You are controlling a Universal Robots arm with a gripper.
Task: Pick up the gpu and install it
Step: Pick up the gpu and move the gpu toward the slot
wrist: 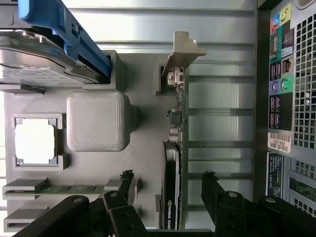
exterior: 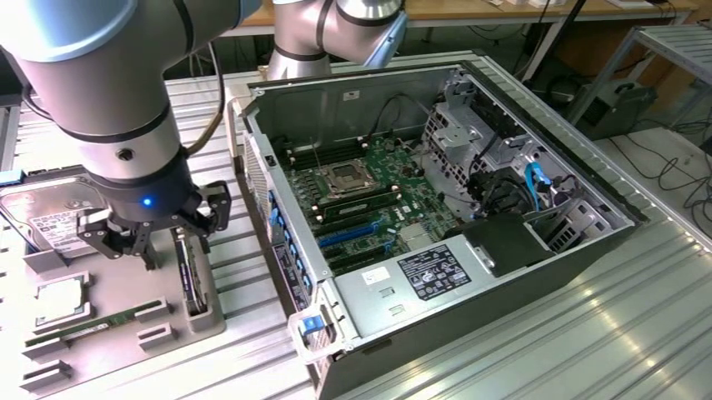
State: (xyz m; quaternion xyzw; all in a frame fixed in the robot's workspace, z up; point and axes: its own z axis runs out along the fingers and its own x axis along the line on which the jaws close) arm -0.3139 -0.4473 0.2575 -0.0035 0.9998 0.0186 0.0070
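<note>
An open computer case [exterior: 333, 100] lies on its side on a ribbed metal table [exterior: 623, 317], with its motherboard exposed. Beside it, at the exterior view's left, a grey parts tray [wrist: 143, 163] holds a hard drive [wrist: 44, 64], the gpu [wrist: 172, 197], a square processor chip [wrist: 34, 140] and a narrow memory stick [wrist: 69, 188]. The gpu stands on edge in its tray slot, silver bracket at one end. The gripper [wrist: 168, 183] hangs over it, fingers apart, one on each side of the card, not touching it.
</note>
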